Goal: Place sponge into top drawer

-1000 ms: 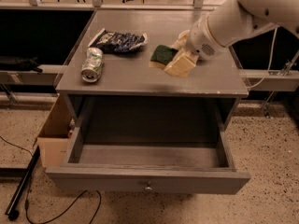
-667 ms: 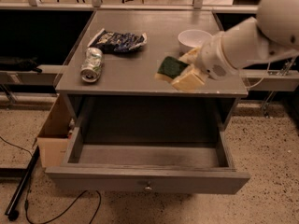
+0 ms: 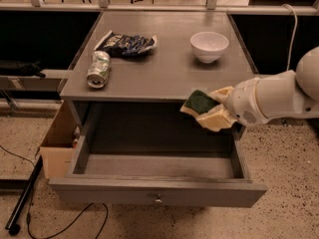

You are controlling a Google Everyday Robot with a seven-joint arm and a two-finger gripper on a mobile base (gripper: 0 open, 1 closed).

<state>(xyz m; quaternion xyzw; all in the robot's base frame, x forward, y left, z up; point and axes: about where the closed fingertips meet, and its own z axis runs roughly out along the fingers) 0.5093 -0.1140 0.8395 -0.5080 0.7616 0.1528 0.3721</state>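
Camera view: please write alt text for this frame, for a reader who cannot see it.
The robot's gripper holds the sponge, green face up, over the open top drawer, just past the front edge of the cabinet top. On it sit a white bowl, a crushed can and a dark blue snack bag.

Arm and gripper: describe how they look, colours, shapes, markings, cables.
The arm is a smooth white rounded shell, with a small patch of dotted holes near the wrist. The gripper, over the open top drawer's right side, has pale yellowish fingers. No cables or lettering show on it.
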